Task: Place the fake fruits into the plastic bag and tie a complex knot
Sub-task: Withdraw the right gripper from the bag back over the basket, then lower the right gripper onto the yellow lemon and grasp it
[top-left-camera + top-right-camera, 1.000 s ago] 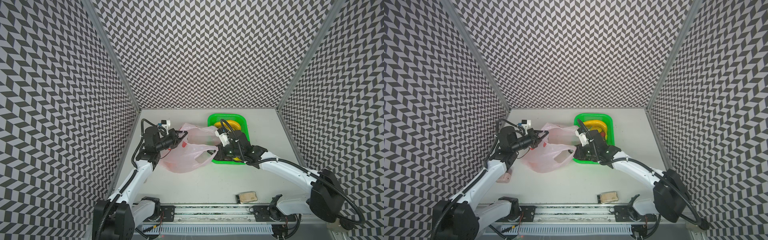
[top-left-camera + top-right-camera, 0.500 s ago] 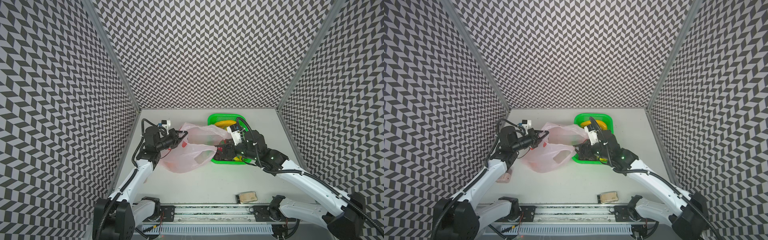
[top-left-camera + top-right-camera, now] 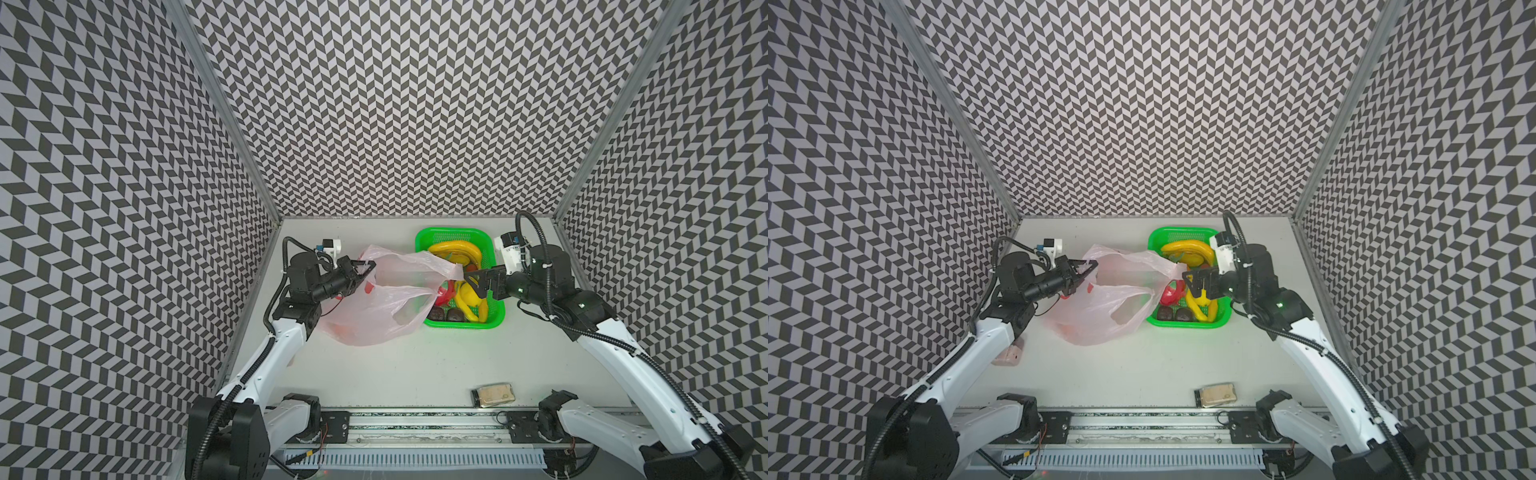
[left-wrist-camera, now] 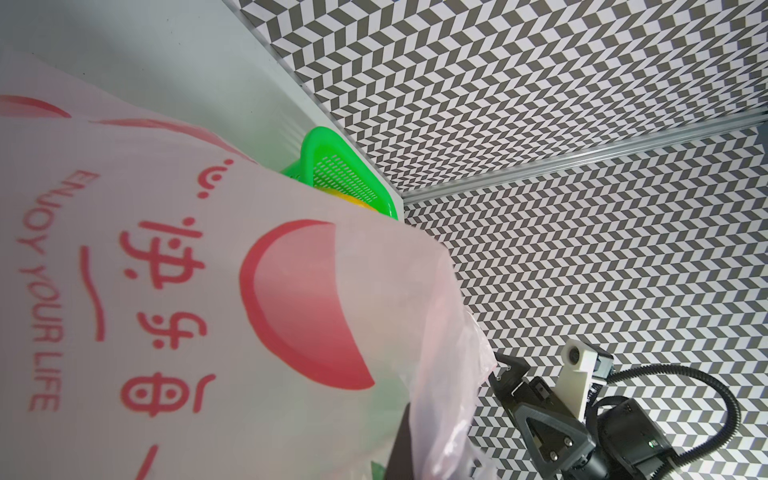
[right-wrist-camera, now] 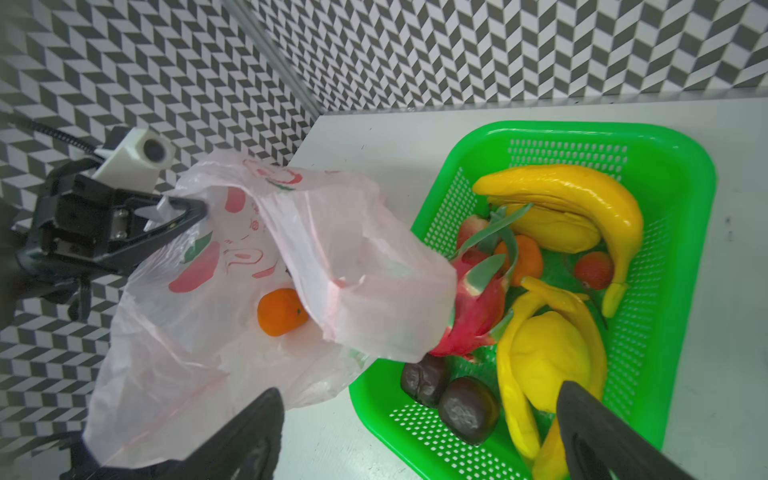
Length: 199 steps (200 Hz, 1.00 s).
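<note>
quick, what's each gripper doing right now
left gripper: closed on the bag edge
right gripper: open, holding nothing, over the basket

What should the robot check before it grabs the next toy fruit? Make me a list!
1. Grip: left tool shut on the plastic bag: ok.
2. Picker: right tool open and empty: ok.
3. Bag mouth open: ok, an orange shows inside.
4. Target: dragon fruit uncovered: not ok, a bag flap drapes over it.
5. Supply: green basket holds bananas and more: ok.
</note>
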### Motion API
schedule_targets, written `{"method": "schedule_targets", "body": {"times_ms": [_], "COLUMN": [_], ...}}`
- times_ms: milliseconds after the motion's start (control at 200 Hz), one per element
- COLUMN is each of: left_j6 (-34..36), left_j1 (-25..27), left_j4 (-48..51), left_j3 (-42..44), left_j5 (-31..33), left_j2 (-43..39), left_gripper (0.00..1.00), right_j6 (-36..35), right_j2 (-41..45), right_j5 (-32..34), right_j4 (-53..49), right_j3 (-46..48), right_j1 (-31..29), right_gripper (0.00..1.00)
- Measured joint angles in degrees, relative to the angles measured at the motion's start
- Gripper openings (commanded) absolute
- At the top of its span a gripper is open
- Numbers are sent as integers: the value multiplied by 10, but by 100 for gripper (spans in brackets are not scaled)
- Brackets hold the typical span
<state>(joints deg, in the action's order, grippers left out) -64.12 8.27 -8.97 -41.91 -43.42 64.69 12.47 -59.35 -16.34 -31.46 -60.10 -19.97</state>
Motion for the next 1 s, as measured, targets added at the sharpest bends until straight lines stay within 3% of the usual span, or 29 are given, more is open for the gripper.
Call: {"method": "schedule_targets", "body": {"times_ms": [320,646,996], "left_j6": [0,0,-1], "left_j1": [0,0,0], "left_j4": [0,-5,-17], "left_j3": [0,0,3], "left_j5": [-4,-4,-4], "left_j2": [1,1,-3], "left_gripper": [0,0,0], "right_j6": [-24,-24,-25], "right_j2": [-54,-146,-226], "right_j5": [-4,30,42], "right_j4": [-31,-42,-49], "right_j3": [-58,-68,-74], "right_j1": [89,101,95], "right_gripper": [99,100,89]}}
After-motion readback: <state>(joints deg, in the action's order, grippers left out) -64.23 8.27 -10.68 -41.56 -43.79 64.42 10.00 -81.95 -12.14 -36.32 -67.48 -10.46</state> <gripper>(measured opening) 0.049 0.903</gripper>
